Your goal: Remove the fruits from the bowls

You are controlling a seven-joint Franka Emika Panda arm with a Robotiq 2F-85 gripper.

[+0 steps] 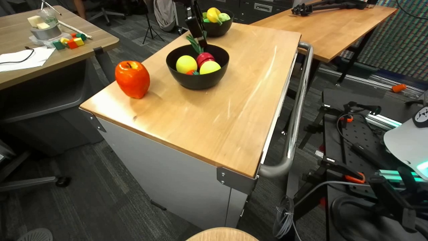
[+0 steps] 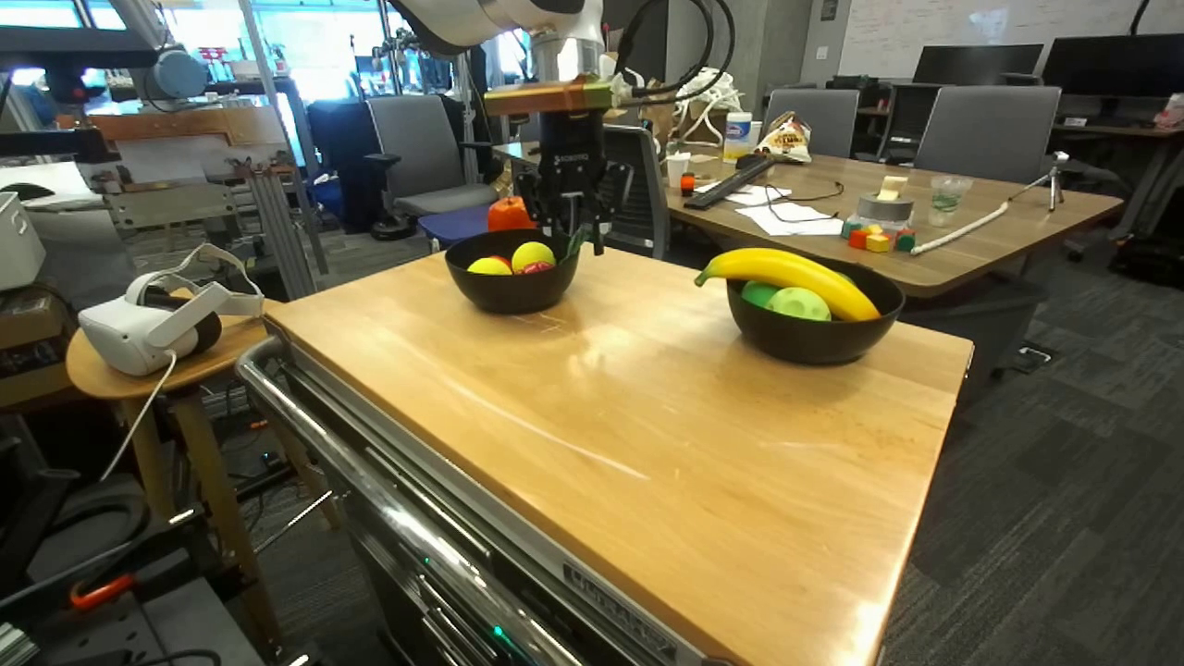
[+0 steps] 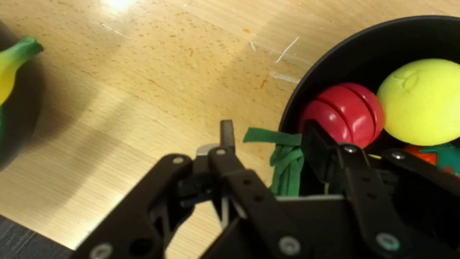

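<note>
While the red fruit [image 3: 346, 111] lies in 1 bowl [image 1: 200, 82], the gripper [image 3: 270, 137] straddles its leaves [image 3: 287, 171], jaws apart.

Bench [image 1: 234, 117]: scratched, glossy wood; rail [image 1: 300, 100]: polished metal.
Bowls [image 2: 814, 344]: smooth, satin. Apple-like fruit [image 1: 132, 79]: glossy. Dark red fruit [image 3: 355, 109]: glossy. Yellow-green ball [image 3: 421, 102]: matt.

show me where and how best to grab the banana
Probably around the middle of the banana, coming from straight above and closing across its width. It lies over the top of its bowl with its arched back up and uncovered. The thin stem end pokes out beyond the bowl; lifting there may tip it.
</note>
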